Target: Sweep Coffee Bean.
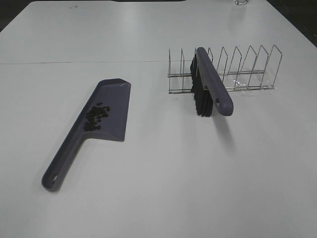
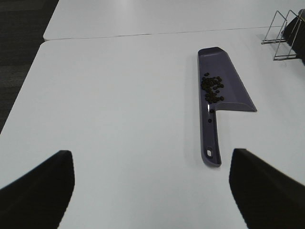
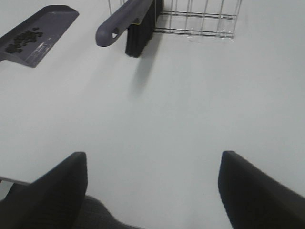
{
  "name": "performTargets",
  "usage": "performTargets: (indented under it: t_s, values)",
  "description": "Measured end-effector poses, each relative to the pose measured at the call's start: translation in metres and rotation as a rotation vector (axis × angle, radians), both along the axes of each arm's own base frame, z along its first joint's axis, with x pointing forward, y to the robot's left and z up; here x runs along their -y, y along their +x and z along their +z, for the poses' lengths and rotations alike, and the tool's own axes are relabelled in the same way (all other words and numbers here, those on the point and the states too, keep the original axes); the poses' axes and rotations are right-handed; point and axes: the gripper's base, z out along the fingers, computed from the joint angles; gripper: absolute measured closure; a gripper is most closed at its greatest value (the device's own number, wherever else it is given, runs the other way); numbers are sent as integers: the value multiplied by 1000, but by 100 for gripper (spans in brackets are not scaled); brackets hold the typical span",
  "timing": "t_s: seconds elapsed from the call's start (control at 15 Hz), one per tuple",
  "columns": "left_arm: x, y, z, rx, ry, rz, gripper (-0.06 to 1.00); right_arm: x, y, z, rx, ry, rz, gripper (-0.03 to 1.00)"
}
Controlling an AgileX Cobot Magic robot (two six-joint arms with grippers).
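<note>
high: overhead, far | wrists: low, forward — all share dustpan [image 1: 106, 106]

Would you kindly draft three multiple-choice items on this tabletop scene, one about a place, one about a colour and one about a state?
1. Where do the coffee beans lie?
A. on the bare table
B. in the dustpan
C. inside the wire rack

2. What colour is the brush handle?
A. purple-grey
B. bright red
C. yellow

3. How does the brush sit?
A. held in a hand
B. flat inside the dustpan
C. propped in the wire rack, nothing holding it

Answers: 1 B, the dark cluster sits on the pan's tray. 2 A, the handle matches the dustpan's shade. 3 C, it leans through the rack wires with both hands away from it.
</note>
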Motion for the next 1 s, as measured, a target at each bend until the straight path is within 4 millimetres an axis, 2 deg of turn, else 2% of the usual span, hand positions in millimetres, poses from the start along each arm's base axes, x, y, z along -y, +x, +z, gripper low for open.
performTargets:
  t_s: [0.4, 1.0]
  values:
    - [1, 1, 0, 5, -4, 70, 14, -1, 0, 0, -1, 5, -39, 29]
    - [1, 1, 0, 5, -5, 69, 14, -1, 0, 0, -1, 5, -39, 29]
